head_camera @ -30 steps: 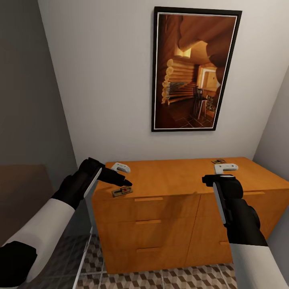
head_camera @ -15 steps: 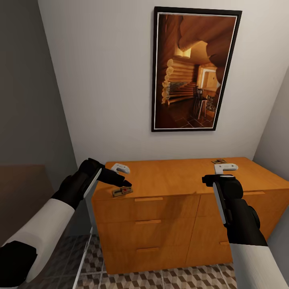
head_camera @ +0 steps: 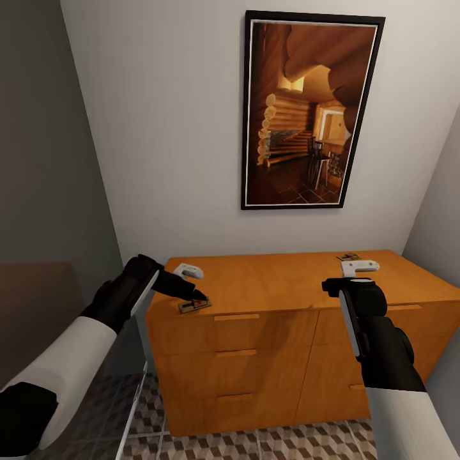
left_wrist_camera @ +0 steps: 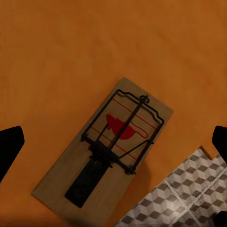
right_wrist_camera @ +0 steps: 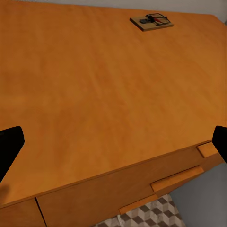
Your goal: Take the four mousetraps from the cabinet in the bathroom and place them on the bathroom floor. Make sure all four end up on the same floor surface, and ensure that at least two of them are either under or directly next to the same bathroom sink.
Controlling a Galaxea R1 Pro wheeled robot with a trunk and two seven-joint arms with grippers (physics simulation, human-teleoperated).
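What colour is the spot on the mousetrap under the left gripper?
Red, on the pale wooden mousetrap with black wire; clearest in the left wrist view.

Soft, even light falls on my view, brighter on the back wall [head_camera: 160,128] and dimmer at nine o'clock. My left fingers [head_camera: 185,291] cast a faint shadow on the cabinet [head_camera: 268,281]. My wrist pictures are slightly soft, without glare.

L gripper [head_camera: 197,298] hides part of near mousetrap [head_camera: 193,306]; far mousetrap [head_camera: 348,257] tiny.
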